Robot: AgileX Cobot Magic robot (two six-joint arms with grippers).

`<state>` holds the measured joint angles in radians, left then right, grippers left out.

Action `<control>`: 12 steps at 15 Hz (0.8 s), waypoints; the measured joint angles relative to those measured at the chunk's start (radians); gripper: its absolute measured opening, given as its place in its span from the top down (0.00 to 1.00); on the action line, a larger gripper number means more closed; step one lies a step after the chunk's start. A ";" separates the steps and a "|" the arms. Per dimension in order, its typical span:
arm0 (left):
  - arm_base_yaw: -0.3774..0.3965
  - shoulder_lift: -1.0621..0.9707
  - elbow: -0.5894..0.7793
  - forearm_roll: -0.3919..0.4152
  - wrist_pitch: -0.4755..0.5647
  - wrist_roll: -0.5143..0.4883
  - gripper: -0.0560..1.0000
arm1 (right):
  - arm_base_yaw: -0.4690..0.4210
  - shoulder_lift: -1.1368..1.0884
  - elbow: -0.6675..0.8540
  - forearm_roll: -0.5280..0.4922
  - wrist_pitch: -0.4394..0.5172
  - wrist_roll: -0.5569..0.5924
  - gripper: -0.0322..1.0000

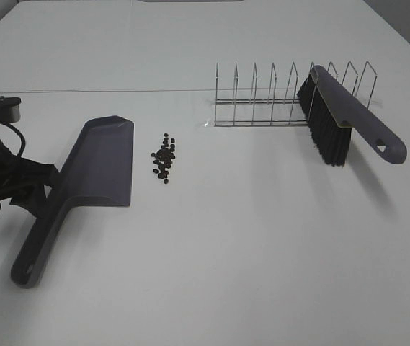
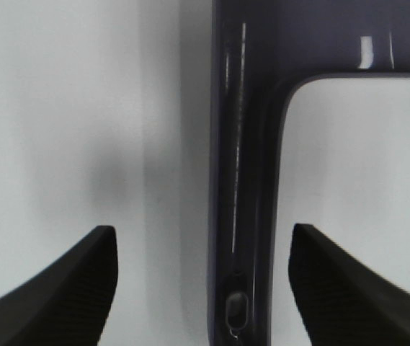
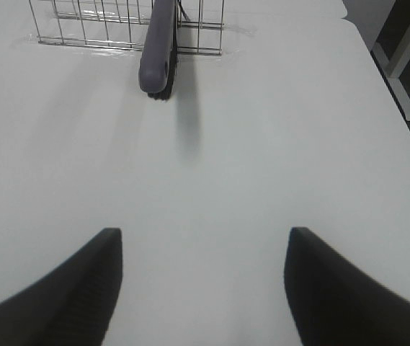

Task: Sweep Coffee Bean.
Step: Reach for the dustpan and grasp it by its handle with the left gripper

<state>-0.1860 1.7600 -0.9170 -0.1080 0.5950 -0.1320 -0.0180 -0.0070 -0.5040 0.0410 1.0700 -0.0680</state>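
Exterior high: coffee bean [image 1: 164, 156] apart from left fingers [image 1: 39, 175].

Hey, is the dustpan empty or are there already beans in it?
Empty. The dustpan shows a bare grey scoop, and the coffee beans lie piled on the table beside it.

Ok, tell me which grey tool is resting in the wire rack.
The brush: it rests in the rack, while the dustpan lies flat on the table beside the beans.
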 joint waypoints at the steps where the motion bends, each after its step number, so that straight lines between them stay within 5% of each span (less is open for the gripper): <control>1: -0.006 0.010 0.000 0.000 -0.003 0.000 0.33 | 0.000 0.000 0.000 0.000 0.000 0.000 0.37; 12: -0.042 0.169 -0.024 -0.001 -0.105 -0.025 0.33 | 0.000 0.000 0.000 0.000 0.000 0.000 0.37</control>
<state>-0.2280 1.9290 -0.9410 -0.1090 0.4900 -0.1570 -0.0180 -0.0070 -0.5040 0.0410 1.0700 -0.0680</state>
